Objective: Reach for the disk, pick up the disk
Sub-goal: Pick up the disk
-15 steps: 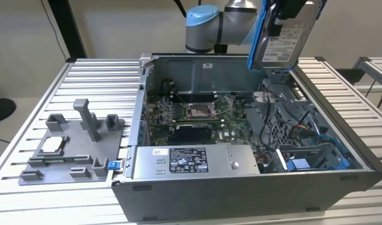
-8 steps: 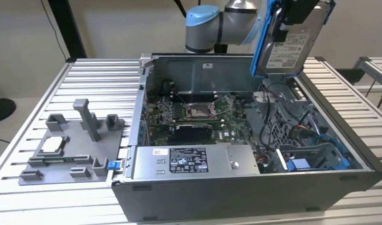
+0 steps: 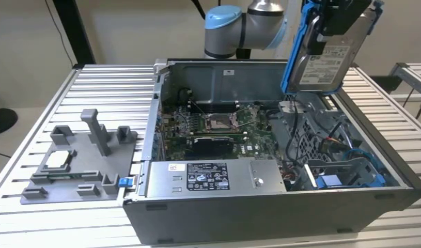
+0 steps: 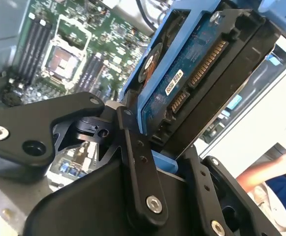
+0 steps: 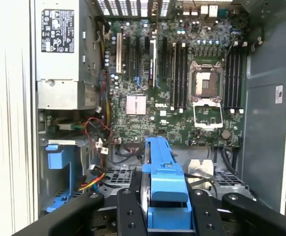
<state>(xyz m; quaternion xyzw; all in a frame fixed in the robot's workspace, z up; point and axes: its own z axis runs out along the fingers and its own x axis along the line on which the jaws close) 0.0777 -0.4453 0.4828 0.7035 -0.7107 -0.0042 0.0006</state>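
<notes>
The disk (image 3: 326,62) hangs upright in the air above the open computer case (image 3: 265,217), at the exterior view's upper right. Its white label faces that camera and a blue bracket runs round its edges. My gripper (image 3: 332,32) is shut on the disk from above. In the second wrist view the disk (image 4: 192,69) shows its blue circuit side and connector, clamped between my black fingers (image 4: 139,167). In the first wrist view the blue bracket of the disk (image 5: 163,169) sits in the gripper (image 5: 165,212), above the case's drive bay.
The case holds a motherboard (image 3: 217,124), a grey power supply box (image 3: 210,178) with a black-and-white label, cables and a blue drive cage (image 3: 348,175). A grey fixture (image 3: 79,160) with a small white-topped chip stands on the slatted table (image 3: 107,82). A person's arm (image 4: 268,169) is nearby.
</notes>
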